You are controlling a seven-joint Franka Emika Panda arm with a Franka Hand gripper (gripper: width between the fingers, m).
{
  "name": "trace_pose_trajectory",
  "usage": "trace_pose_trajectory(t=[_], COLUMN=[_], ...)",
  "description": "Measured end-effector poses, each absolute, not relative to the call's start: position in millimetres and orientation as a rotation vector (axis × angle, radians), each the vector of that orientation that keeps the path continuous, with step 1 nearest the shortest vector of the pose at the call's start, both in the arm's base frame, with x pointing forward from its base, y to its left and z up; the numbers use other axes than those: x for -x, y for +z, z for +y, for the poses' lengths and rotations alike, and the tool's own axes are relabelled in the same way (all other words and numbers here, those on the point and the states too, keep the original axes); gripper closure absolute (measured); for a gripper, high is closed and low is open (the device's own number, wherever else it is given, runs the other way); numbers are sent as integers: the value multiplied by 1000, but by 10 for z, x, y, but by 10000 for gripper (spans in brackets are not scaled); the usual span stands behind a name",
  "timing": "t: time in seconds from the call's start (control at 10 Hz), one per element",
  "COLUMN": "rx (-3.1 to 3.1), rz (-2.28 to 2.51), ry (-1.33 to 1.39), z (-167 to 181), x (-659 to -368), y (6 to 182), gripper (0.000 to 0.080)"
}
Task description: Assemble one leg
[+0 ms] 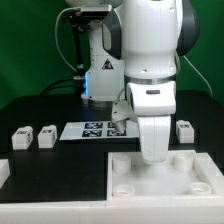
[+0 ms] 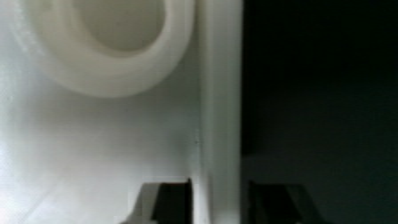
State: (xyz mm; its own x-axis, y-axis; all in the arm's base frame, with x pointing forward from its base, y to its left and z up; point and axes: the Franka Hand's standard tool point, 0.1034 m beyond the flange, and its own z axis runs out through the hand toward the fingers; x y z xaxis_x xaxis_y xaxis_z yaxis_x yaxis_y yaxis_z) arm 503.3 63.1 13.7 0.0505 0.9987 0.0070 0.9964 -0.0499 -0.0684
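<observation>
- Claw (image 2: 217,205) pinched tight on the white panel (image 1: 160,195) edge, beside a round socket (image 2: 107,40).
- Exterior view: marker board (image 1: 95,128) at 10 o'clock of the claw.

A white panel (image 2: 89,140) fills one side of the wrist view, close and blurred. A round socket (image 2: 107,45) with a thick ring sits in it. The panel's thin upright rim (image 2: 217,110) runs straight through the picture, with the black desk (image 2: 329,100) beyond it. Two dark fingers (image 2: 166,205) pinch that rim, one on each side
</observation>
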Motion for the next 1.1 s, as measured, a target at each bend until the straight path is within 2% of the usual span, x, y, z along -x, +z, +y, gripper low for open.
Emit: trace_pose_trajectory(t=[0.1,0.2,0.3,0.4,0.5,1.1], rx=[2237,2237,2237,2237,2237,2238], rz=[-2127,-2126,-2126,-2126,-2126,-2126], ry=[65,65,65,65,65,65], z=[629,629,628,628,627,626], x=[-5033,-5033,-5033,-5032,-5032,-5032], y=[137,136,136,135,135,135], gripper=[544,544,350,223,172,150])
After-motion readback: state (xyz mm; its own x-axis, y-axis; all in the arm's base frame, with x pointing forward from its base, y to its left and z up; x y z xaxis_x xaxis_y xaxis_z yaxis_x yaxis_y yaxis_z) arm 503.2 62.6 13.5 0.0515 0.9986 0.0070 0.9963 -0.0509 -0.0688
